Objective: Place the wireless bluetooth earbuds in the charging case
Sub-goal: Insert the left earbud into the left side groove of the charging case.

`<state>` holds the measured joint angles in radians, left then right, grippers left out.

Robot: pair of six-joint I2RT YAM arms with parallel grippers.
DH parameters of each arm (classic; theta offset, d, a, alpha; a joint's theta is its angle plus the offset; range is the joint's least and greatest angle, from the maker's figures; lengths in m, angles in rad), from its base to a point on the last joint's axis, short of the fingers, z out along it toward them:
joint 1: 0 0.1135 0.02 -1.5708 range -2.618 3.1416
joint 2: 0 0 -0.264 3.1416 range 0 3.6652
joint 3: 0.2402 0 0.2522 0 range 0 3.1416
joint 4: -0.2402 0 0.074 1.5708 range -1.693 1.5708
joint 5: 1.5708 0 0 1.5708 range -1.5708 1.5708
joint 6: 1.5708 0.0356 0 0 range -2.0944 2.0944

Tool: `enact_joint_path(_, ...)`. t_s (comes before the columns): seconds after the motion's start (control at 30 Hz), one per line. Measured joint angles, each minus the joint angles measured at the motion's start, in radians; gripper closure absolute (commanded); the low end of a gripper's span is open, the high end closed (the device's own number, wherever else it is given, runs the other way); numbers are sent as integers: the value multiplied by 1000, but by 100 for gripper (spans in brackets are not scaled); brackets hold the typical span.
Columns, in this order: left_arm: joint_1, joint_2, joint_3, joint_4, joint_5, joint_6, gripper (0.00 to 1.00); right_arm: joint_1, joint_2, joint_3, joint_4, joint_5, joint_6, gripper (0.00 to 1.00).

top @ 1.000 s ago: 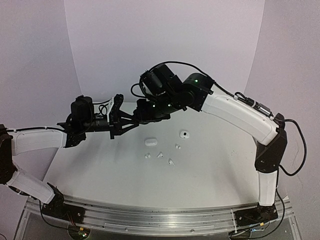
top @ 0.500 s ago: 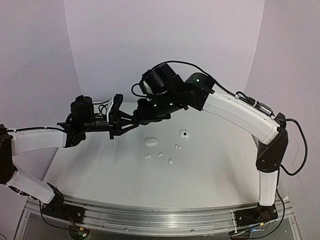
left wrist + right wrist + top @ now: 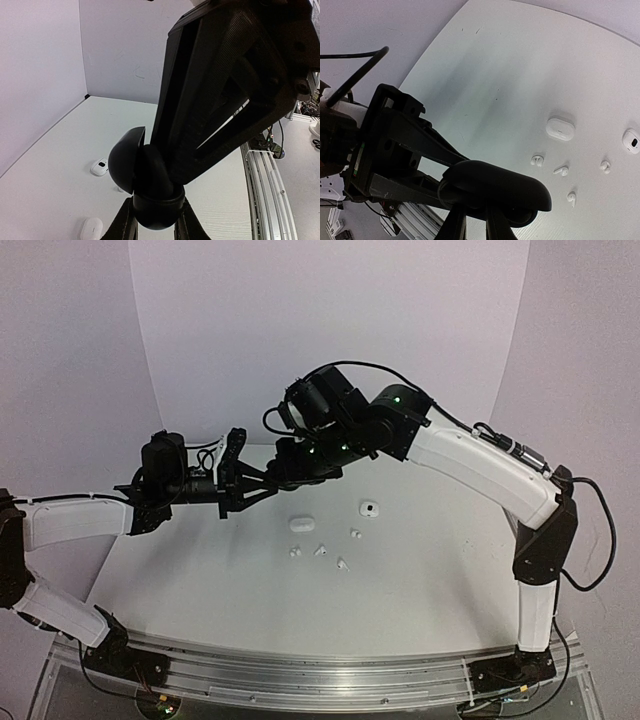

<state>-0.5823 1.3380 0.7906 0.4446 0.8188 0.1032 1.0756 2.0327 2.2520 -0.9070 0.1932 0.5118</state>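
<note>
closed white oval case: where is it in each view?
Top external: white oval case, mid-table.
Left wrist: bottom-left.
Right wrist: right of centre.
Shared landmark: white case with a dark spot, nearby in all three.

Left hand (image 3: pixel 262 480) meets right hand (image 3: pixel 276 472) above the table (image 3: pixel 430 575), white earbuds (image 3: pixel 320 550) lying loose.

Four earbuds (image 3: pixel 537 160) (image 3: pixel 561 170) (image 3: pixel 605 166) (image 3: pixel 571 198), two white cases (image 3: pixel 560 128) (image 3: pixel 633 141), one black case (image 3: pixel 495 187).

Charging case (image 3: pixel 150 200) black; earbuds (image 3: pixel 537 160) white — so is the table (image 3: pixel 510 75); oval case (image 3: pixel 560 128) white; wall (image 3: pixel 330 300) pale lilac.
</note>
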Motion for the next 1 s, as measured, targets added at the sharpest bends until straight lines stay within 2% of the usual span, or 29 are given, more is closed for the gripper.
enact_joint_path(0.53,-6,0,0,55,-55,-7,100,-21,0,26,1,-28,94,86)
enact_joint_path(1.0,-9,-2,-1,71,-106,-11,100,-30,1,33,0,-41,170,82)
